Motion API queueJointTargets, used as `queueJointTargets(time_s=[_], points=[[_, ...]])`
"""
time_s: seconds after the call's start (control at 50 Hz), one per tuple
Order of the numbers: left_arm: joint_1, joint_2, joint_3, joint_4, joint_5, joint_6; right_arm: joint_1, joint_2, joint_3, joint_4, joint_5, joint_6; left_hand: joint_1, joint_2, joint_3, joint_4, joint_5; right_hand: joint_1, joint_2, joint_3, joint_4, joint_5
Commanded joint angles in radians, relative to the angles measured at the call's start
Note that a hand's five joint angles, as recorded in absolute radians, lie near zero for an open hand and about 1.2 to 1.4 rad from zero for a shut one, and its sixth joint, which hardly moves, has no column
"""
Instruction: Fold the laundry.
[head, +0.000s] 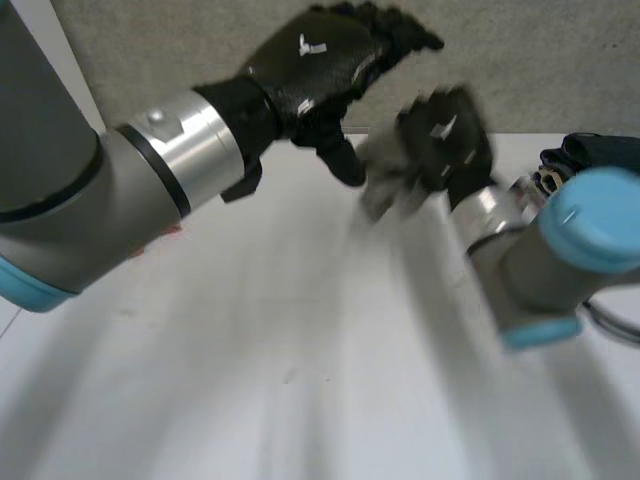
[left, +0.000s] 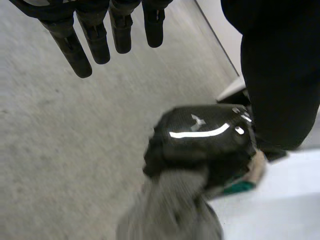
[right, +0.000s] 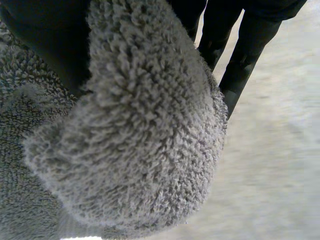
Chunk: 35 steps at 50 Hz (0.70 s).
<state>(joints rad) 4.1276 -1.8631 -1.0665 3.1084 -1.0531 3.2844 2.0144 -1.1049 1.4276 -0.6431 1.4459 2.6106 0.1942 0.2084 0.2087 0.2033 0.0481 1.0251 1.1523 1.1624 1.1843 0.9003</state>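
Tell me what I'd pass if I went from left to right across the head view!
Left arm → left hand, open → grey towel → right hand, holding that towel → dark bundle at the table's far right.

Over the table's (head: 250, 350) far side, the left hand (head: 315, 65) is left of the right hand (head: 445, 135); the towel (head: 382, 178) sits bunched in the right hand's grasp, between the two; a bundle (head: 600, 150), perhaps clothing, lies on the table behind the right arm.
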Motion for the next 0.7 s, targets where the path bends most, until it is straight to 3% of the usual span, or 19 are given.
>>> queueJointTargets(time_s=[0.02,0.12,0.22,0.42,0.5,0.62,0.64,0.68,0.7], points=[[0.0,0.032,0.022,0.052,-0.021,-0.062,-0.232,-0.016,-0.211,0.02,-0.105,0.12,0.002,-0.012,-0.013,-0.007,-0.027,0.371,0.244,0.234,0.212,0.321],[-0.001,0.039,0.016,0.059,-0.022,-0.065,-0.416,0.016,-0.351,0.008,-0.182,0.239,0.005,-0.01,-0.01,-0.005,-0.024,0.371,0.244,0.234,0.212,0.321],[-0.006,0.038,0.007,0.059,-0.022,-0.063,-0.578,0.19,-0.505,-0.01,-0.287,0.336,0.005,-0.01,-0.01,-0.005,-0.024,0.371,0.244,0.234,0.212,0.321],[-0.006,0.007,-0.003,0.059,-0.022,-0.063,-0.727,0.499,-0.605,-0.012,-0.508,0.342,0.008,-0.007,-0.007,-0.002,-0.021,0.371,0.244,0.234,0.212,0.321],[-0.006,-0.011,-0.003,0.059,-0.024,-0.062,-0.775,0.557,-0.575,-0.015,-0.614,0.341,0.008,-0.007,-0.007,-0.002,-0.021,0.371,0.244,0.234,0.212,0.321],[-0.006,-0.025,-0.001,0.059,-0.024,-0.06,-0.813,0.56,-0.546,-0.053,-0.664,0.339,0.008,-0.007,-0.007,-0.002,-0.021,0.371,0.244,0.234,0.212,0.321],[-0.006,-0.025,-0.001,0.059,-0.024,-0.06,-0.816,0.553,-0.532,-0.062,-0.665,0.347,0.01,-0.004,-0.004,0.001,-0.018,0.177,0.05,0.04,0.018,0.128],[-0.006,-0.022,-0.001,0.059,-0.024,-0.06,-0.818,0.536,-0.517,-0.066,-0.673,0.352,0.008,-0.007,-0.007,-0.002,-0.021,-0.599,-0.726,-0.736,-0.758,-0.648],[-0.006,-0.022,-0.001,0.059,-0.024,-0.06,-0.819,0.522,-0.506,-0.067,-0.674,0.35,0.01,-0.004,-0.004,0.001,-0.018,-0.851,-0.978,-0.988,-1.01,-0.9]])
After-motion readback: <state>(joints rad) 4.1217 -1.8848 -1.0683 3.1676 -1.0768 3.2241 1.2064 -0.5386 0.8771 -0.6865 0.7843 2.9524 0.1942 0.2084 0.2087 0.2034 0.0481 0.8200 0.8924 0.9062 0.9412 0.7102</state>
